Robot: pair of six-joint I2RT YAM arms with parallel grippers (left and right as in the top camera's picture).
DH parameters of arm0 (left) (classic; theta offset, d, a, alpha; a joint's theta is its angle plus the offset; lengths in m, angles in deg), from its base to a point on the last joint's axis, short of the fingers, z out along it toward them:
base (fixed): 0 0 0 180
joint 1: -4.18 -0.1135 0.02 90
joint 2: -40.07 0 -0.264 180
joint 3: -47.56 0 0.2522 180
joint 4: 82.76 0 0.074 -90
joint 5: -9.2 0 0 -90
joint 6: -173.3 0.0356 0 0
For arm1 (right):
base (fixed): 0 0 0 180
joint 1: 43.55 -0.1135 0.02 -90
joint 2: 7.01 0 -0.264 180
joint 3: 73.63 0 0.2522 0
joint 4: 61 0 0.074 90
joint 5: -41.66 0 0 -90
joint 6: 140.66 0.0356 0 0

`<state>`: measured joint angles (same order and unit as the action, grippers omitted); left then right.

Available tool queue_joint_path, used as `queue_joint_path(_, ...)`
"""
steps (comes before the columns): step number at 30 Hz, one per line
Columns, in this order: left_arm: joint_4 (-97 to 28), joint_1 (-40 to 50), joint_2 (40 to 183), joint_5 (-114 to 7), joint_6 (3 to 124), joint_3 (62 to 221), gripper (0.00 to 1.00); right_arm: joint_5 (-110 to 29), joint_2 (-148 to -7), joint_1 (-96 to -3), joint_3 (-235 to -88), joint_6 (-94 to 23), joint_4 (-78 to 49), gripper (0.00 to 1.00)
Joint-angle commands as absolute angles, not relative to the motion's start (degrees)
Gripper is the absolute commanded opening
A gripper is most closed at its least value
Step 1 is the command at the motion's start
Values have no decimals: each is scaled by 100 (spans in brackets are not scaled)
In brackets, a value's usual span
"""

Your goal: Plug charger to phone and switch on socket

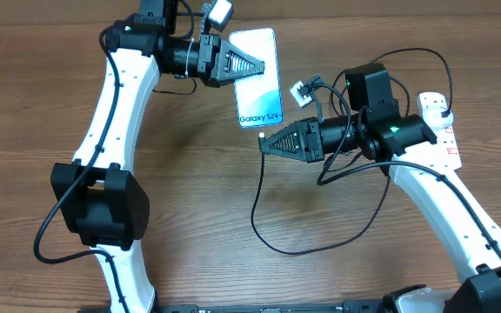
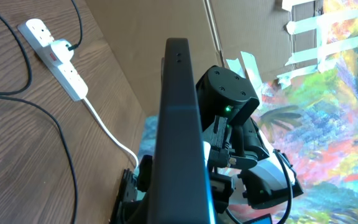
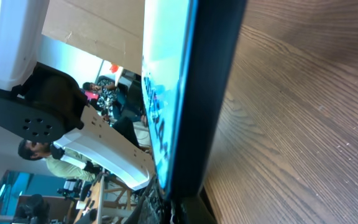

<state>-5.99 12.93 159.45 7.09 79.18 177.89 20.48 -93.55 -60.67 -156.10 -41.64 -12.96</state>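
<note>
Overhead: my left gripper (image 1: 262,63) pinches the phone (image 1: 263,96); my right gripper (image 1: 263,143) pinches the charger (image 1: 254,209) tip at its lower edge.
Left wrist: phone edge-on, socket (image 2: 70,78) beyond.
Right wrist: phone edge close, jaws partly seen.

The brown table (image 1: 190,200) looks like matt, grainy wood, the slim blue-white phone (image 1: 259,78) has a shiny smooth screen, and the long white power strip (image 2: 71,78) looks like smooth plastic.

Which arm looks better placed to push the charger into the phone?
Right. The right fingers hold the charger tip just below the phone, while the left fingers are busy holding that phone.
</note>
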Motion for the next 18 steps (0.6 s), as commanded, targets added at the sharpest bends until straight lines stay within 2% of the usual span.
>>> queue_joint_path(1, -582, 1289, 15770, 987, 7992, 17920, 4, 2146, -9331, -5910, -15588, -4175, -1364, 4)
queue_joint_path(18, -586, 1363, 15770, 871, 8124, 17918, 4, 2256, -9333, -5816, -15588, -4178, -1381, 4)
